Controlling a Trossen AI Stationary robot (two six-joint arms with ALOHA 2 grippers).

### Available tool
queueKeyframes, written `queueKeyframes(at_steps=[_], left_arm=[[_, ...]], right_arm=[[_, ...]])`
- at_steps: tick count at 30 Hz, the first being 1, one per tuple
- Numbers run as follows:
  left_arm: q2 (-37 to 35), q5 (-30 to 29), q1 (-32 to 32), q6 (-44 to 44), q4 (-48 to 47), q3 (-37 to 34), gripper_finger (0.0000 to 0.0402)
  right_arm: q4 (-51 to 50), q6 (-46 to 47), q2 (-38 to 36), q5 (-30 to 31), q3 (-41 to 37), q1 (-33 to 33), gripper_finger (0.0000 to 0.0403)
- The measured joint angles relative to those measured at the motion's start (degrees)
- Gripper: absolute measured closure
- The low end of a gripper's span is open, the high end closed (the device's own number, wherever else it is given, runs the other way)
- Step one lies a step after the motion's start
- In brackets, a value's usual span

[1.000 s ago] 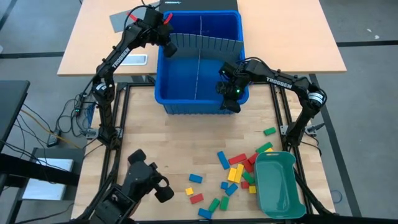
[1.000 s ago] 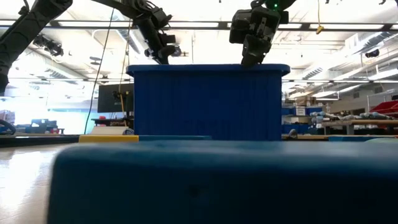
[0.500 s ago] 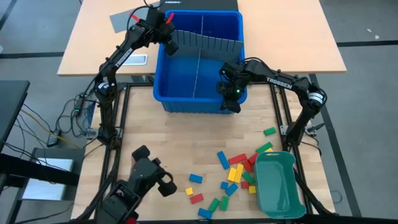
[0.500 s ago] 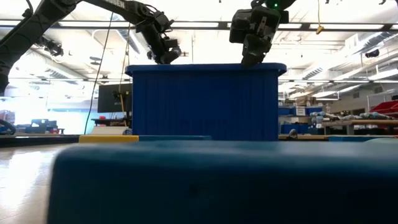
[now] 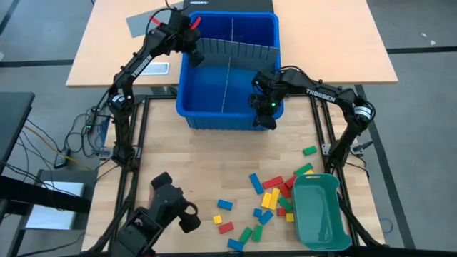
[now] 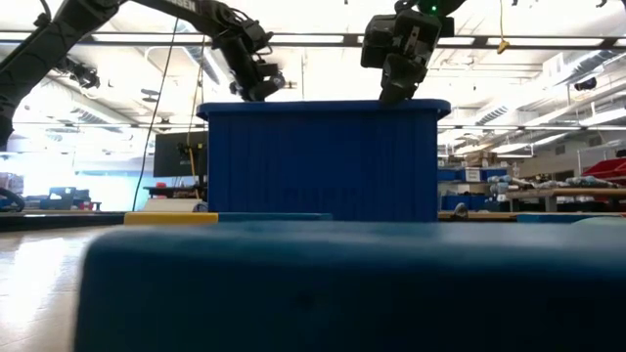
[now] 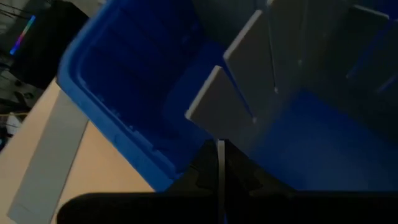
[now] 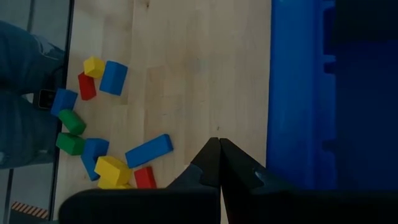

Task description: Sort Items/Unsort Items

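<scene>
Items (image 5: 271,198), red, yellow, green, blue blocks, scattered heap

Blue bin (image 5: 228,118) with grey dividers (image 5: 235,48) blocking the table's far half, bare wood between bin and scattered blocks (image 5: 268,198), teal tray (image 5: 319,214) filling the near-right corner

Grey floor (image 5: 421,107), tan desk (image 5: 335,43), bright ceiling lights (image 6: 313,39).

- Evenly bright from above, with soft, faint shadows on the worktop (image 5: 200,164).
- Strongly backlit at table height: glaring ceiling strips, blurred dark foreground edge.
- Dim and soft inside the blue bin (image 7: 143,112).
</scene>
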Motion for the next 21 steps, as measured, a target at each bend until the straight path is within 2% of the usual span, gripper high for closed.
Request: queueKeyframes(at_steps=[6, 10, 18, 21], left_arm=[[-0.1, 0.2, 0.2, -0.2, -2.5, 0.1, 0.0396], [-0.1, 0.8, 0.3, -3.4, -3.1, 0.1, 0.0388], [0.4, 0.5, -0.3, -4.9, -9.0, 3.8, 0.0319], [0.4, -1.7, -0.4, -5.1, -10.8, 5.9, 0.0289]], right_arm=[[0.1, 0.0, 0.0, 0.2, 0.0, -0.1, 0.0403], [0.1, 0.0, 0.0, 0.2, 0.0, -0.1, 0.0400], [0.0, 1.7, -0.1, 0.1, 0.0, -0.2, 0.0362], [-0.1, 2.7, -0.4, -0.1, 0.0, -0.6, 0.0343]])
